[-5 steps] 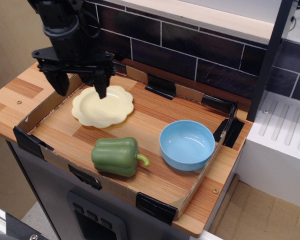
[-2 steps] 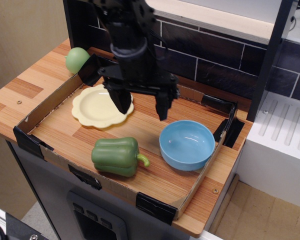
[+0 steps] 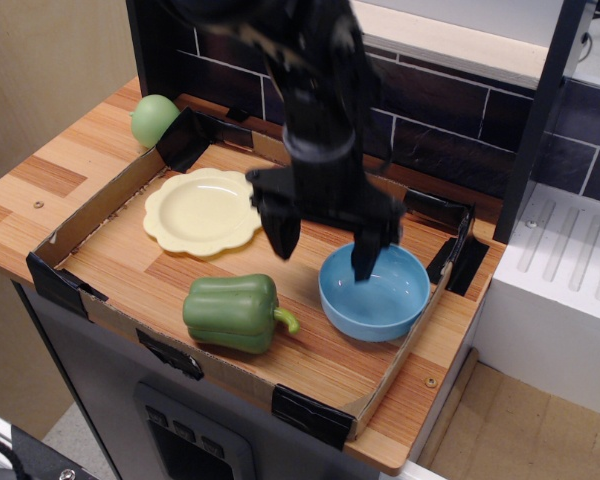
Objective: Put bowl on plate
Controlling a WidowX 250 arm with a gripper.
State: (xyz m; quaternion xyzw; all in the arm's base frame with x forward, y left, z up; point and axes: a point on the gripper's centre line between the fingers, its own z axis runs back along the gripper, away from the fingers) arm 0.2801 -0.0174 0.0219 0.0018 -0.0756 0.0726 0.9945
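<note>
The light-blue bowl (image 3: 380, 298) sits at the right of the cardboard tray (image 3: 80, 215). The pale yellow scalloped plate (image 3: 200, 209) lies at the tray's back left, with nothing on it. My black gripper (image 3: 325, 248) is open and empty, hanging over the bowl's left rim. One fingertip is just left of the bowl and the other reaches down over the bowl's inside. The arm hides part of the bowl's back rim.
A green bell pepper (image 3: 232, 312) lies at the front of the tray, left of the bowl. A small green ball (image 3: 154, 118) rests outside the tray at the back left. A dark tiled wall stands behind. A white block (image 3: 555, 290) stands to the right.
My gripper has moved right and forward, from above the plate to above the bowl's left rim, staying open. The plate and the green ball have come into full view. The objects have not moved.
</note>
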